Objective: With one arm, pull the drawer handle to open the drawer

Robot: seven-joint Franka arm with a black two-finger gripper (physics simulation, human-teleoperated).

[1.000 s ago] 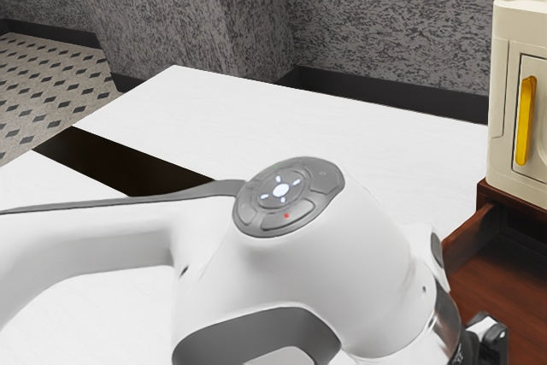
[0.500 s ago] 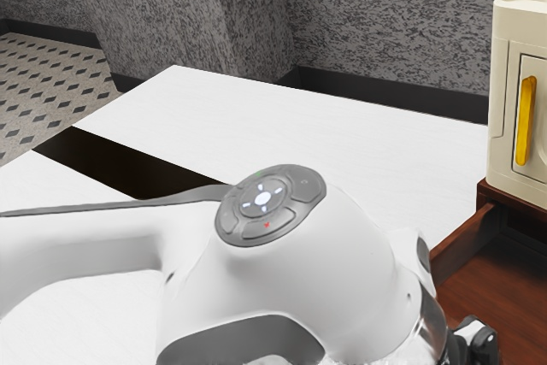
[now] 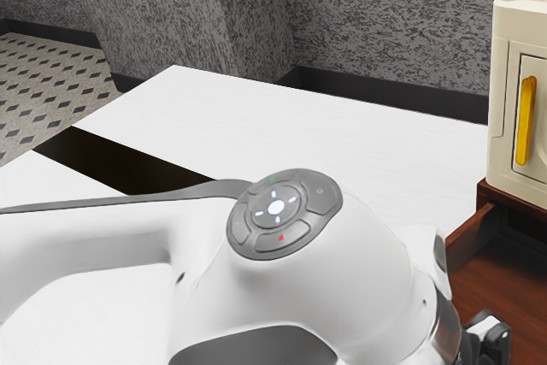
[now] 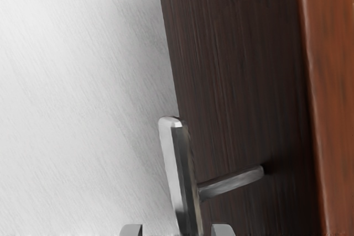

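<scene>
Exterior view first: your gripper is at four o'clock, its far end cut off by the picture's edge, and the bulky white arm covers much of the ground from six o'clock toward it. Red-brown wood lies beside the gripper at four o'clock; how it joins the drawer you can't make out. Between two and three o'clock stands a cream cabinet, cropped, with a yellow pull.

The wrist view gives you the metal drawer handle, a bar on a post against a dark wood panel. Its near end is cut off. The fingertips, mostly cropped, stand wide apart with the bar between them, a gap visible on each side.
</scene>
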